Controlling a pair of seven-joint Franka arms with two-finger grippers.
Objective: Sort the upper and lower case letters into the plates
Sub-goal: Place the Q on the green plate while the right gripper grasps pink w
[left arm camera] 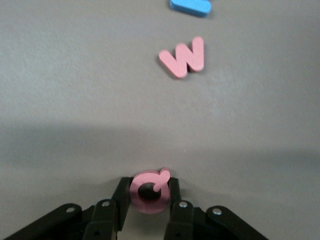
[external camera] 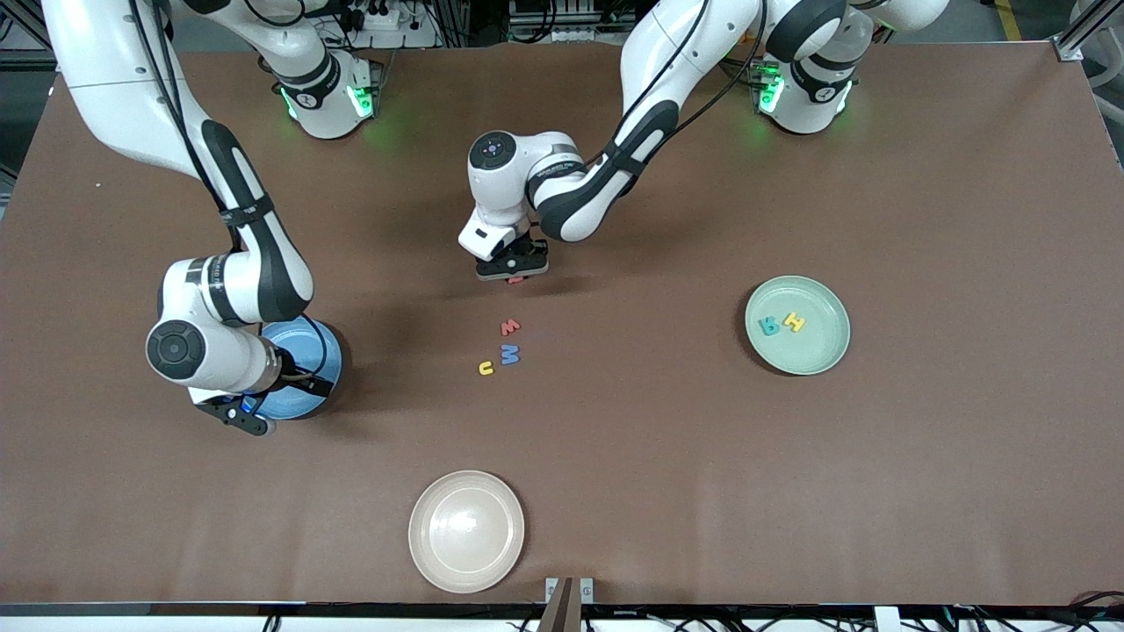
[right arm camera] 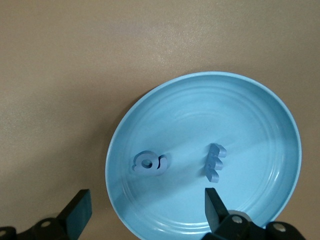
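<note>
I see L claw (left arm camera: 150, 197) pinching red Q (left arm camera: 149, 192) near red W (left arm camera: 183, 57); R claw (right arm camera: 145, 212) wide over blue plate (right arm camera: 250, 115).

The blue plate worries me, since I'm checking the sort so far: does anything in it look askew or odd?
One thing: of the two dark blue letters in the blue plate, one lies flat, while the other seems to stand on its edge. No spill or damage shows. The right gripper hangs open over the plate.

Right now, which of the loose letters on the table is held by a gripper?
The red Q, pinched by the left gripper. The red W, blue letter and yellow letter lie free, nearer the front camera.
</note>
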